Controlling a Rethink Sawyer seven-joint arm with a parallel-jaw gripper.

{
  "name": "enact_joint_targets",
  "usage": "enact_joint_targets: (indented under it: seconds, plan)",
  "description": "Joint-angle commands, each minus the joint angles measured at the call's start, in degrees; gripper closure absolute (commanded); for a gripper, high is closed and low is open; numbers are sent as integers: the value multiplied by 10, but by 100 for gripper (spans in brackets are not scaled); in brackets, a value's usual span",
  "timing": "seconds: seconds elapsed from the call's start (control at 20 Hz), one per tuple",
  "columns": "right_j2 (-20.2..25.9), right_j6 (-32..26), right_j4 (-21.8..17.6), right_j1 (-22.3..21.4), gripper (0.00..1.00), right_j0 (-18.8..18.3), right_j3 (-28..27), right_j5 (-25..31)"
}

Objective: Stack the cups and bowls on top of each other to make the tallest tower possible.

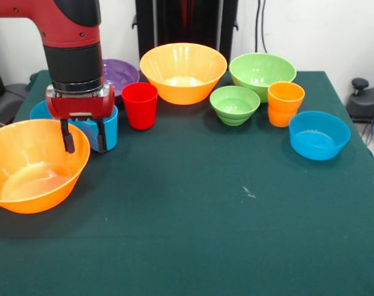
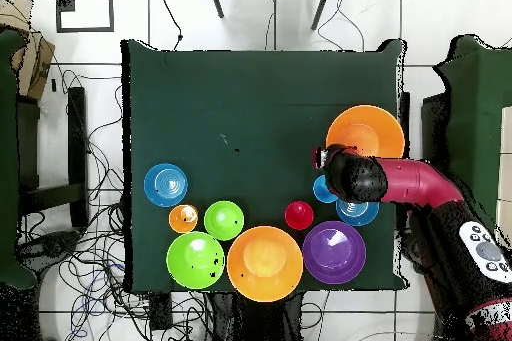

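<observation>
My gripper [image 1: 84, 140] hangs open and empty at the table's left, its fingers [image 1: 68, 139] pointing down. Just behind it stands the light blue cup [image 1: 108, 126] [image 2: 323, 189], with a small blue bowl [image 1: 39, 111] [image 2: 358, 212] further back. A large orange bowl [image 1: 33, 163] [image 2: 365, 132] sits right beside the left finger. Along the back are the purple bowl [image 1: 120, 73], red cup [image 1: 139, 105], second large orange bowl [image 1: 182, 71] and large green bowl [image 1: 262, 74]. The small green bowl [image 1: 234, 103], orange cup [image 1: 285, 103] and another small blue bowl [image 1: 319, 134] stand at the right. Each piece stands alone; no tower shows.
A dark green cloth [image 1: 193, 234] covers the table, its front half bare but for one large orange bowl. The arm [image 2: 400, 182] reaches in over the table's right edge in the overhead view. Cables and floor tiles surround the table.
</observation>
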Motion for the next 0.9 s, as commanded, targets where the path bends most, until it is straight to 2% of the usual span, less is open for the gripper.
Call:
enact_joint_targets:
  seconds: [0.05, 0.35, 0.9]
  plan:
    - [1, -38, -36, 13, 0, 9, -19, -4]
    - [-8, -25, -46, 33, 0, 20, -39, -19]
    - [-13, -20, -48, 36, 0, 26, -37, -24]
